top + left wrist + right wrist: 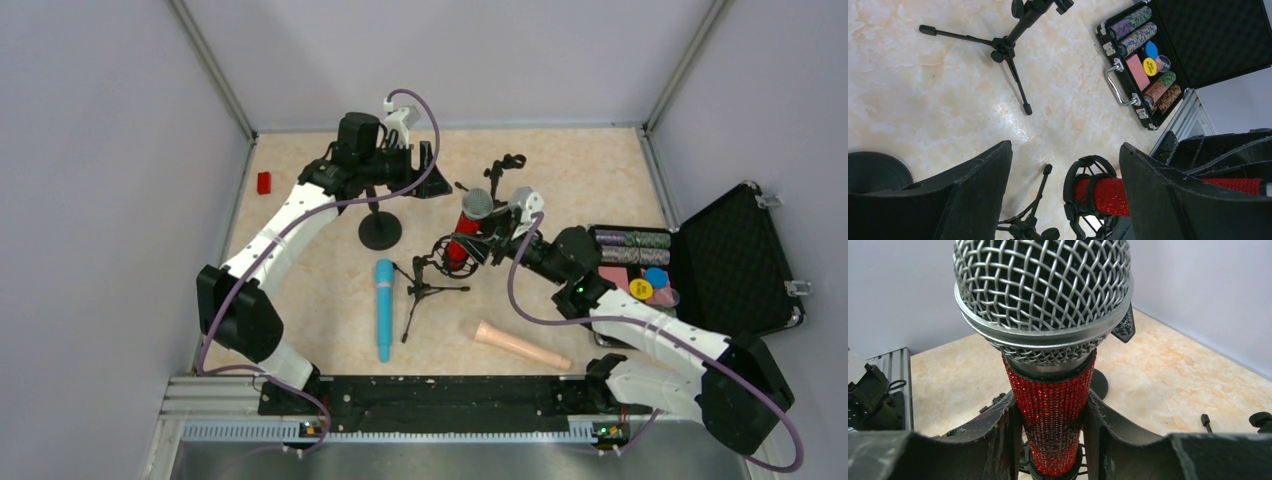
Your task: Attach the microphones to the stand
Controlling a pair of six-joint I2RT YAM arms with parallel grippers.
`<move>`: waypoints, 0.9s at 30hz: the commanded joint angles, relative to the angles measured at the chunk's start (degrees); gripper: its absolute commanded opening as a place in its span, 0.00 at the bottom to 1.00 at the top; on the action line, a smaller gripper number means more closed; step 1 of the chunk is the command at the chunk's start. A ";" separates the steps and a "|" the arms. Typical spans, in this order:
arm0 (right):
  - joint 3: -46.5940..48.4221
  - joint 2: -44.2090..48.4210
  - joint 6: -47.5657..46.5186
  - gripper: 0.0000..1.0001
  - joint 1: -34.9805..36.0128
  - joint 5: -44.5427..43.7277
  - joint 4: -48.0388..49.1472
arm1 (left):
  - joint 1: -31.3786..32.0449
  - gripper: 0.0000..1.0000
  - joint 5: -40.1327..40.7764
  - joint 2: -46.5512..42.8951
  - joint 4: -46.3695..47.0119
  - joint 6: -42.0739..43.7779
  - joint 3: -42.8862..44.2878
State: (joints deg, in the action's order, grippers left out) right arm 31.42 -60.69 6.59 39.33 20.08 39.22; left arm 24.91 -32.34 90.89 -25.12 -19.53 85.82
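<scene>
a: status of the red mic [470,222]?
b: upright near the middle of the table [330,330], held by the right gripper [1050,412]. its fingers [993,435] are closed on the glittery body just under the mesh head, one either side. the butt end sits in the black ring mount [1089,175]. i cannot tell whether it is fully seated, because the fingers hide the joint.
a: left gripper [1065,170]?
b: spread wide, holding nothing. it hangs over the table by the round stand [380,228]. the wrist view shows the mount and red mic between its fingers.
a: the other two?
b: the blue mic [384,308] lies flat near the front, just left of the small tripod [425,288]. the peach mic [520,345] lies flat to the right, well apart from it. neither is touched by a gripper and neither is on a stand.
a: free stands?
b: the round stand carries nothing that i can see. a second tripod [505,165] at the back is also bare.
a: assessment?
b: one of three is in hand and, in my judgement, at the insertion step. i would count it unfinished until it stands in the mount unheld. the other two mics are not yet begun, so the job is within its first third.
a: anything else?
b: an open chip case [735,255] sits at the right edge and has no part in the job.
</scene>
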 commanded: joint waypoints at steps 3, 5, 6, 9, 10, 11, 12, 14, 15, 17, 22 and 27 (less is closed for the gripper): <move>-0.40 -0.89 -2.53 0.00 0.57 0.42 -2.77 | 0.23 0.82 -1.02 0.15 2.46 0.57 0.14; -1.07 -1.16 -2.81 0.00 0.59 0.40 -2.16 | 0.18 0.82 -1.14 0.31 2.51 0.42 0.15; -1.31 -1.34 -2.81 0.00 0.56 0.38 -1.87 | 0.21 0.82 -1.37 0.41 2.53 0.37 0.18; -1.52 -2.29 -2.54 0.00 0.61 0.66 -1.66 | 0.25 0.82 -1.40 0.46 2.48 0.37 0.14; -1.46 -2.64 -2.58 0.00 0.65 0.79 -1.77 | 0.31 0.82 -1.30 0.51 2.53 0.37 0.14; -1.33 -2.98 -2.87 0.00 0.64 1.07 -2.20 | 0.26 0.82 -1.32 0.65 2.54 0.37 0.16; -1.04 -3.14 -3.32 0.00 0.62 1.23 -2.94 | 0.25 0.82 -1.26 0.75 2.51 0.37 0.13; -0.90 -3.40 -4.08 0.00 0.62 1.19 -3.84 | 0.39 0.82 -1.32 1.06 2.48 0.30 0.14; -0.99 -3.41 -4.27 0.00 0.62 1.15 -3.88 | 0.37 0.82 -1.44 1.16 2.53 0.24 0.18; -1.28 -3.59 -4.56 0.00 0.64 1.19 -3.81 | 0.60 0.81 -1.52 1.17 2.52 0.19 0.22; -2.06 -4.00 -4.72 0.00 0.63 1.48 -3.17 | 0.73 0.81 -1.04 0.87 2.28 0.66 0.23; -2.63 -5.06 -4.83 0.00 0.59 1.87 -2.78 | 0.97 0.81 -0.72 0.84 2.07 0.79 0.30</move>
State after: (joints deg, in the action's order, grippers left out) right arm 29.98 -64.34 3.81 39.48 21.93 37.23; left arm 25.54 -32.64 92.42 -25.10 -19.51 85.80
